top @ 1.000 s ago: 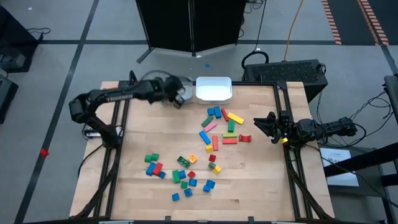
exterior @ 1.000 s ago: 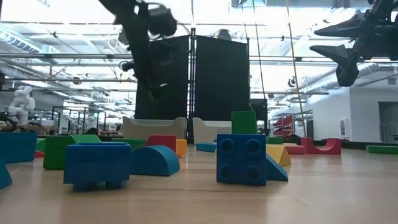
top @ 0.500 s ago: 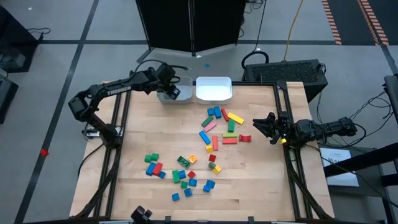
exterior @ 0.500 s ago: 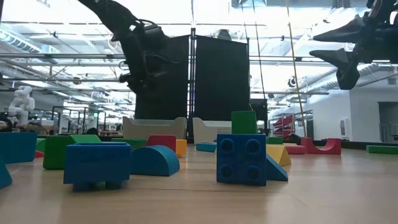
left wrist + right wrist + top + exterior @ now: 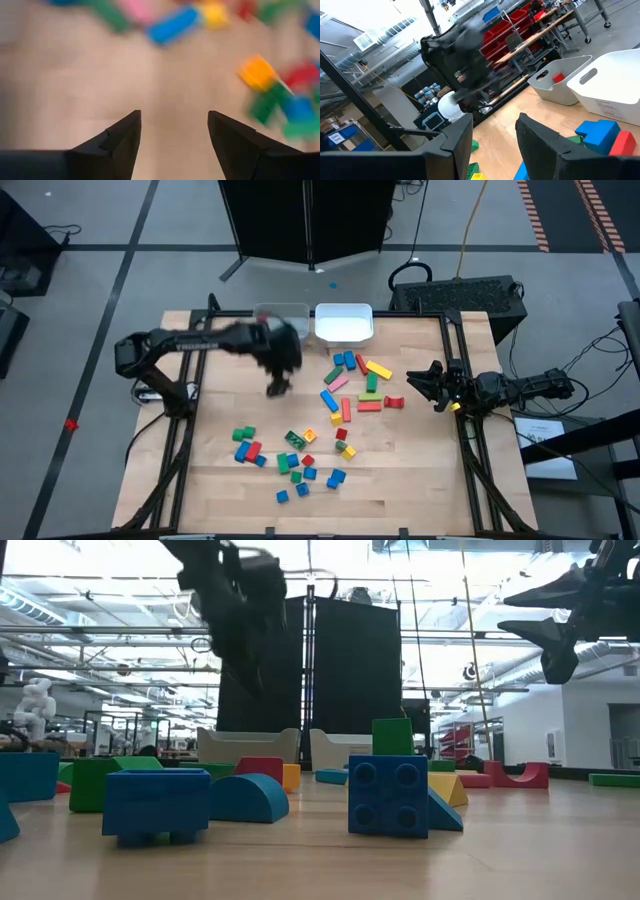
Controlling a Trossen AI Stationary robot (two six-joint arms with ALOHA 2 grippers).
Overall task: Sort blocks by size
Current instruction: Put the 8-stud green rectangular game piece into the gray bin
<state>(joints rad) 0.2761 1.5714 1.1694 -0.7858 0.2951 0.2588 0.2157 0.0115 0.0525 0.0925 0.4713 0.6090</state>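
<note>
Left end effector [image 5: 278,385] swung off bins, open, blocks [image 5: 345,388] beside

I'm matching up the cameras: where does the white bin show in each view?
High: white bin, upper middle.
Low: bin just right of centre, far back.
Left wrist: blurred bit of the bin at the upper left edge.
Right wrist: bin at the right edge.
Shared landmark: the clear bin beside it.

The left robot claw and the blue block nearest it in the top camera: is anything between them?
No. In the high view only bare wooden tabletop lies between the left gripper and the long blue rectangular block.
</note>
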